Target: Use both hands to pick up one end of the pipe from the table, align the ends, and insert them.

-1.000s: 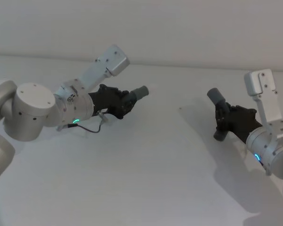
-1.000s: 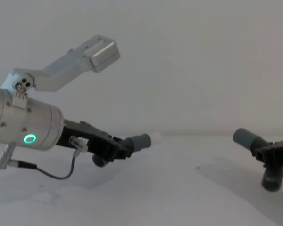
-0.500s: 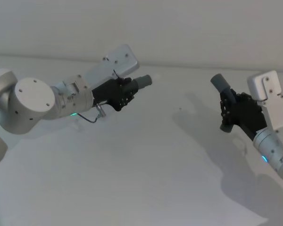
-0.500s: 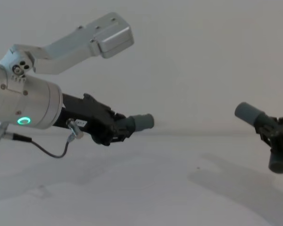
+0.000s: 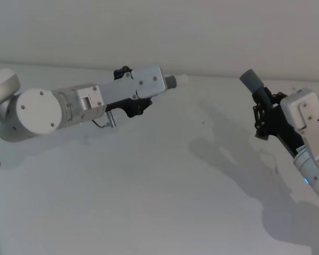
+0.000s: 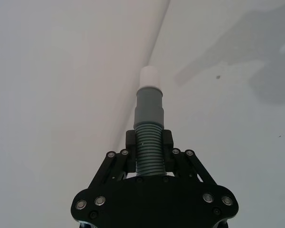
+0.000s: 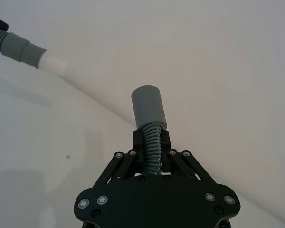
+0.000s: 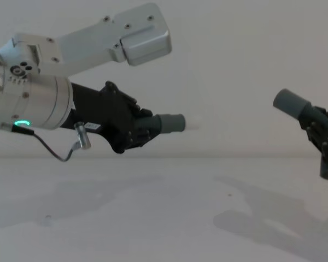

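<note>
Both pipe pieces hang above the table (image 5: 149,186), well apart. My left gripper (image 5: 140,104) is shut on the ribbed body of the left pipe piece (image 8: 168,123), whose grey cuff and white tip (image 8: 194,123) point level toward the right. In the left wrist view the fingers (image 6: 131,142) clamp the ribs behind the cuff (image 6: 149,105). My right gripper (image 5: 263,108) is shut on the right pipe piece (image 7: 152,145). Its plain grey cuff (image 5: 250,79) tilts up and toward the left piece. The right wrist view also shows the white-tipped end (image 7: 52,63) farther off.
A pale wall rises behind the table's far edge. One tiny dark speck (image 5: 203,122) lies on the surface between the arms. A thin cable (image 8: 54,154) loops under the left wrist. Arm shadows fall across the table (image 8: 153,218).
Both arms have risen, lifting their pipe pieces higher above the table. The left piece has swung up to level, pointing right. The right piece has moved up and slightly right.
</note>
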